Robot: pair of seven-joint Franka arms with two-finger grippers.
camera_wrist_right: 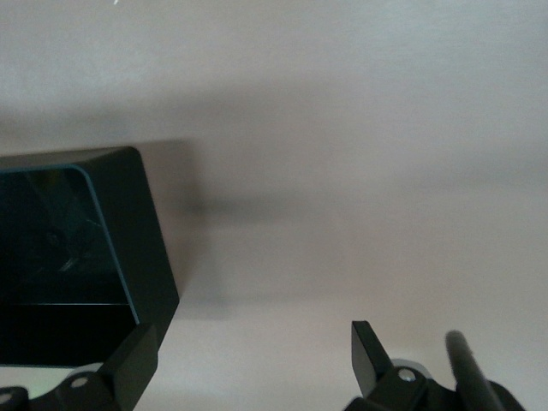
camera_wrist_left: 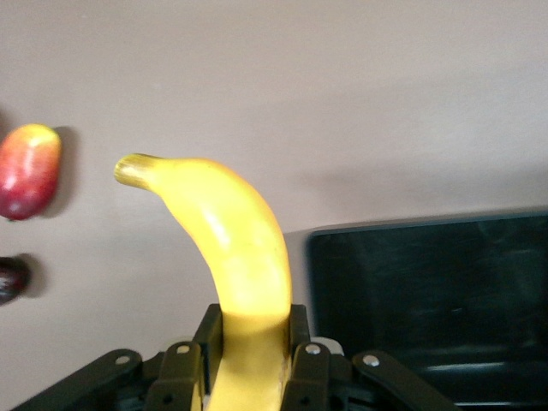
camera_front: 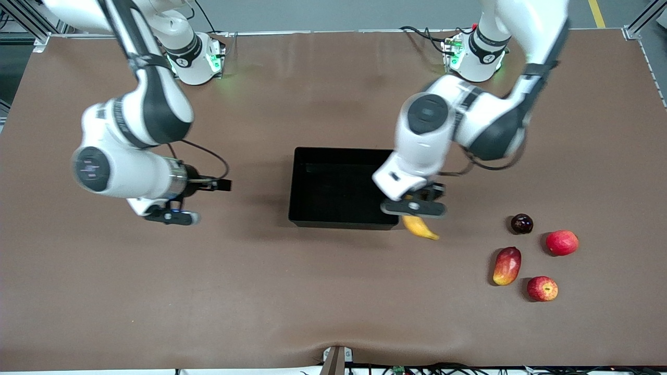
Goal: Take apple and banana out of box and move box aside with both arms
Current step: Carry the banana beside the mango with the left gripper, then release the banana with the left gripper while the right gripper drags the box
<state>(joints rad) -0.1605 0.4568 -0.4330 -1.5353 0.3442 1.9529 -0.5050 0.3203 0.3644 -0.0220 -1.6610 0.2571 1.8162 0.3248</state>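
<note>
**Banana carried out over the box edge; apple already on the surface**

The left pincer point(camera_front: 415, 204) is closed on the banana point(camera_front: 420, 227), gripped near one end so that the rest of the curved fruit juts out past the fingers point(camera_wrist_left: 184, 377). It is held over the corner of the box point(camera_front: 312, 208) toward the left arm's end of the surface, apparently so the fruit can be set down outside the wall. The box itself appears empty. The apple point(camera_front: 542, 288) lies on the surface well apart from the box, toward the left arm's end, close to the mango point(camera_front: 507, 265), the pink-red fruit point(camera_front: 561, 242) and a small dark fruit point(camera_front: 521, 223); the banana is judged the last item to be removed.

The right pincer point(camera_front: 172, 214) is spread wide and holds nothing, waiting over bare surface at the box's other end, presumably ready for the two-armed push.

The grip on the banana is hidden by the wrist in the front view; it is shown plainly only in the left wrist view. The box corner point(camera_wrist_right: 128, 248) beside the open right pincer point(camera_wrist_right: 257, 364) is shown in the right wrist view.
</note>
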